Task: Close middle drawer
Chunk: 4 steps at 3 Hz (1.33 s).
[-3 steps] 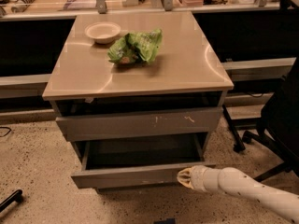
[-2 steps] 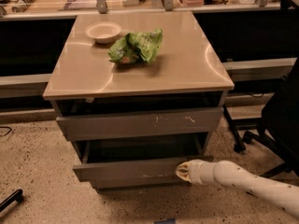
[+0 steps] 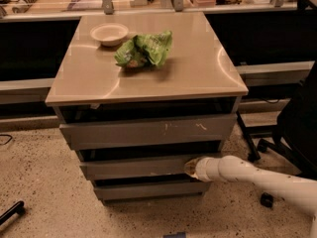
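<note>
at the five o'clock corner of the cabinet point(image 3: 198, 71) the gripper point(image 3: 191, 167) presses on the right end of the middle drawer point(image 3: 133, 167) — open or closed, i cannot tell. the drawer stood well out a second ago; now it's nearly flush, so almost shut. on top, a bowl point(image 3: 109, 33) looks empty — a green bag point(image 3: 144, 49) lies at its four o'clock.
</note>
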Motion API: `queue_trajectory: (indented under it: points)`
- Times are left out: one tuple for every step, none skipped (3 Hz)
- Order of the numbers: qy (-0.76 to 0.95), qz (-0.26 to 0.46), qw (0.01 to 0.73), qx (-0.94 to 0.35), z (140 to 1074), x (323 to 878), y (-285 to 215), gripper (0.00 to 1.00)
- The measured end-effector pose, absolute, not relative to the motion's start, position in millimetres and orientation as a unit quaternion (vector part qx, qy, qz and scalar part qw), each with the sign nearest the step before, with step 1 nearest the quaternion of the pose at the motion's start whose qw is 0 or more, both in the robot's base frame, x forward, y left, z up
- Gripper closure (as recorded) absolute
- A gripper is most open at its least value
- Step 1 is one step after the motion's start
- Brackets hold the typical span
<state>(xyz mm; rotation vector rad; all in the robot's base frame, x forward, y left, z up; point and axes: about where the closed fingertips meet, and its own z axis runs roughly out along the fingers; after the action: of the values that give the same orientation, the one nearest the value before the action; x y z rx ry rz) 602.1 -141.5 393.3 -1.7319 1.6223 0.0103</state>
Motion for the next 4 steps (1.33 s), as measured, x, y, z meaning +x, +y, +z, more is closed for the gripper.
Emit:
queue_trajectory:
  points:
    - [0.634,0.004,0.375,-0.677,393.4,602.3,-141.3,1.0]
    - [0.63,0.025,0.358,-0.689,396.3,593.0,-139.5,1.0]
    - [0.63,0.074,0.316,-0.706,408.9,566.3,-138.8,1.0]
    - [0.635,0.132,0.263,-0.714,427.3,526.0,-136.3,1.0]
